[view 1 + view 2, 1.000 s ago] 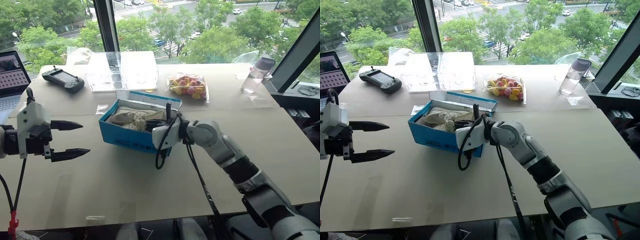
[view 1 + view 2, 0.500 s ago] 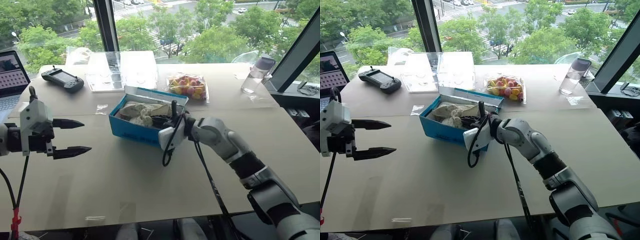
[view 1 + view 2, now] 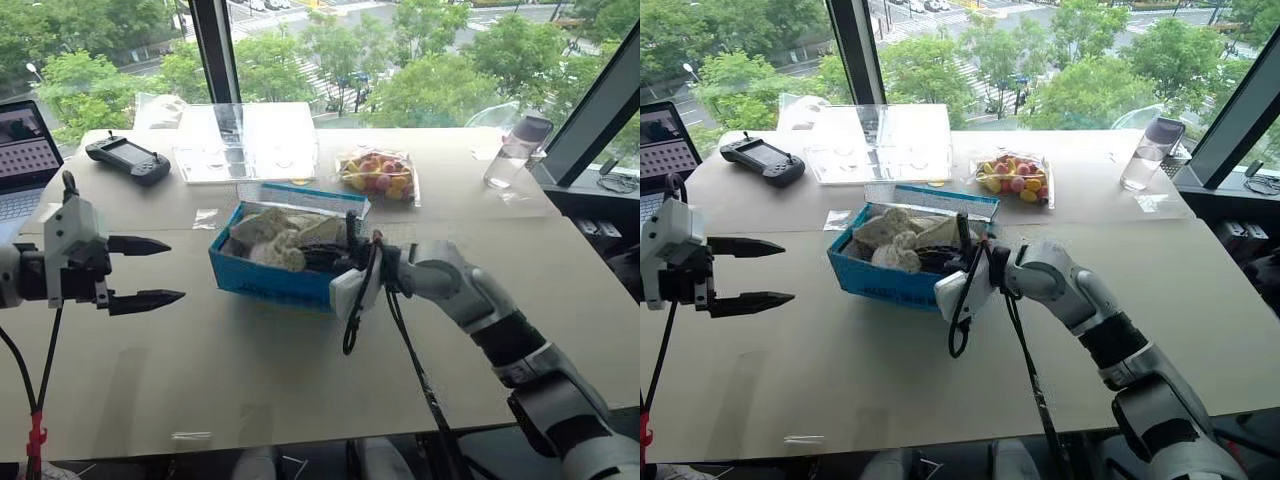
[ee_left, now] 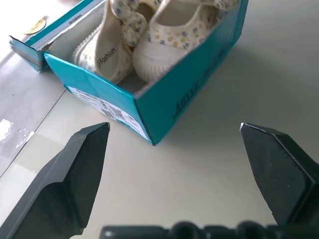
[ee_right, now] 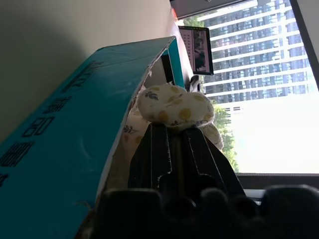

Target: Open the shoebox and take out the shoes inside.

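Note:
The blue shoebox (image 3: 270,283) stands open mid-table, its lid (image 3: 315,197) folded back behind it. A pair of cream shoes (image 3: 280,240) with a small flower print lies inside, heaped toward the box's left end. My right gripper (image 3: 325,262) reaches into the box's right end, pointing left. In the right wrist view its fingers (image 5: 154,149) are shut, with a rounded printed part of a shoe (image 5: 174,107) at their tips, beside the box wall (image 5: 75,124). My left gripper (image 3: 175,270) hovers open to the left of the box, apart from it, facing the shoebox (image 4: 199,74) and shoes (image 4: 154,45).
Behind the box lie a clear plastic tray (image 3: 245,140) and a bag of colourful balls (image 3: 375,172). A black controller (image 3: 127,160) and a laptop (image 3: 25,150) sit far left, a bottle (image 3: 515,150) far right. A black cable (image 3: 350,320) dangles from my right wrist.
The right gripper drew back a little toward the right inside the box; the box shifted and turned with it, and the shoes now sit higher. The left gripper stayed open in place.

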Robot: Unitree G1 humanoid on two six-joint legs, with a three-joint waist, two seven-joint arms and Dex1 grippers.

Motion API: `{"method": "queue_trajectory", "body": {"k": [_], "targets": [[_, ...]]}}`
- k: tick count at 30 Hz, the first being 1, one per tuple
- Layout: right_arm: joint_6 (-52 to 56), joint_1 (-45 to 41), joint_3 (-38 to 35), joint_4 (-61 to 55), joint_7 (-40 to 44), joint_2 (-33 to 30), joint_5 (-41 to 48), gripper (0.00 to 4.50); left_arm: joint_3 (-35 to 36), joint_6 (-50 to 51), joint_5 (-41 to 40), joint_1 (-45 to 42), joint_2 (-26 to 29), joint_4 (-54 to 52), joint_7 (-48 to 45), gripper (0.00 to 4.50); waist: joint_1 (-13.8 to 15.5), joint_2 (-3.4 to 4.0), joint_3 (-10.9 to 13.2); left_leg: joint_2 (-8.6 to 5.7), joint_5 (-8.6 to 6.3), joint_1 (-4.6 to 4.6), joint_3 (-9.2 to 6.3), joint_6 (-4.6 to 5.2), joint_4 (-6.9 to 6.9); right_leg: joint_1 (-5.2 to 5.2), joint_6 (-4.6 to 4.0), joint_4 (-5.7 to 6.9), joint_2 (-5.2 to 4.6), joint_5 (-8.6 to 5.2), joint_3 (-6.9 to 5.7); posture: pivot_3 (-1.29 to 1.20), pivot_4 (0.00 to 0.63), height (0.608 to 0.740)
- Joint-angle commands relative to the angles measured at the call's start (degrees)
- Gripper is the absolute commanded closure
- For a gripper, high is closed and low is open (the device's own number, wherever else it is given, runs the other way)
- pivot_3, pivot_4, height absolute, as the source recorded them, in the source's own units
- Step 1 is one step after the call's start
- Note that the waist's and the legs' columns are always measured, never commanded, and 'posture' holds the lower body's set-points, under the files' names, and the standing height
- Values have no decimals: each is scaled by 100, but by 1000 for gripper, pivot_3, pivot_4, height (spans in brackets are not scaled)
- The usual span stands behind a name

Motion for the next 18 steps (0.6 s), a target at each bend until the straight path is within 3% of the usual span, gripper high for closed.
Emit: {"method": "queue_trajectory", "body": {"k": [1,6,9,13,16,18], "targets": [[-246,-286,-353,-135,-403,-122,-370,4466,34,-115,-8,-144,52,-55,-45,0,-13,-1,0,2,0,3,-1,0,4,2,0,0,1,0,1,0,150,740],[-103,-622,-842,-48,-863,-8,-279,4466,24,-127,27,-155,30,-31,-61,0,21,-3,-1,2,0,13,11,-2,-2,10,-3,1,3,-3,-5,0,150,740],[-491,-124,-312,-299,-370,-120,-325,4466,34,-113,13,-150,22,-51,-77,0,21,-3,-2,2,8,4,10,-14,1,5,-2,2,2,-2,-5,0,150,740],[-168,-478,-866,-94,-785,27,-183,4466,-46,-167,53,-235,-3,35,-111,0,9,-2,0,1,6,0,11,-12,0,2,-2,-1,1,-2,-5,0,150,740],[-569,111,-280,-418,-317,-122,-313,4466,-100,-175,63,-301,-13,66,-125,0,16,-3,-1,2,3,3,10,-6,2,5,-2,1,2,-2,-5,0,150,740],[-289,-157,-639,-262,-644,-25,-358,4466,-158,-227,109,-361,-31,145,-113,0,20,-4,-2,4,1,14,9,-4,-2,13,-2,1,3,-3,-8,0,150,740]]}}
